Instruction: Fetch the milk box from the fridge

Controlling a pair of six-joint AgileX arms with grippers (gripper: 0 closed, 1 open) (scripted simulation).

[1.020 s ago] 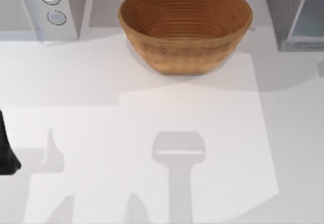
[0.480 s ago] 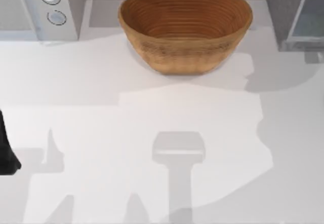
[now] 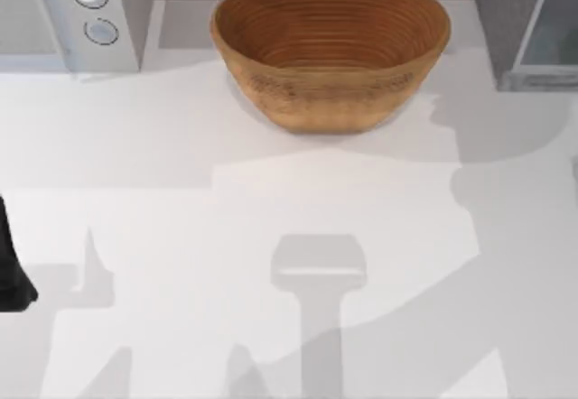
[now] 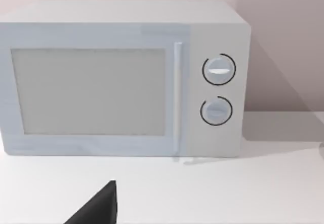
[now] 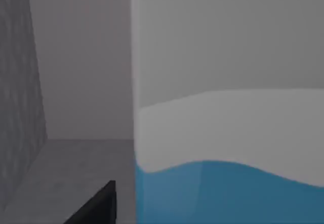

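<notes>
My left arm sits parked at the left edge of the worktop; one dark finger juts out in my left wrist view, and I cannot tell how my left fingers are set. That view faces the white microwave at the far left, door shut, its two round knobs stacked one above the other. At the far middle of the worktop stands the wicker bowl. At the far right stands the fridge, dark grey and speckled, with its pale door panel. My right wrist view looks into the fridge, speckled wall to one side, with the milk box very close ahead, white above sky-blue. One dark finger pokes in near the box; I cannot tell whether my right fingers are wide or narrow.
</notes>
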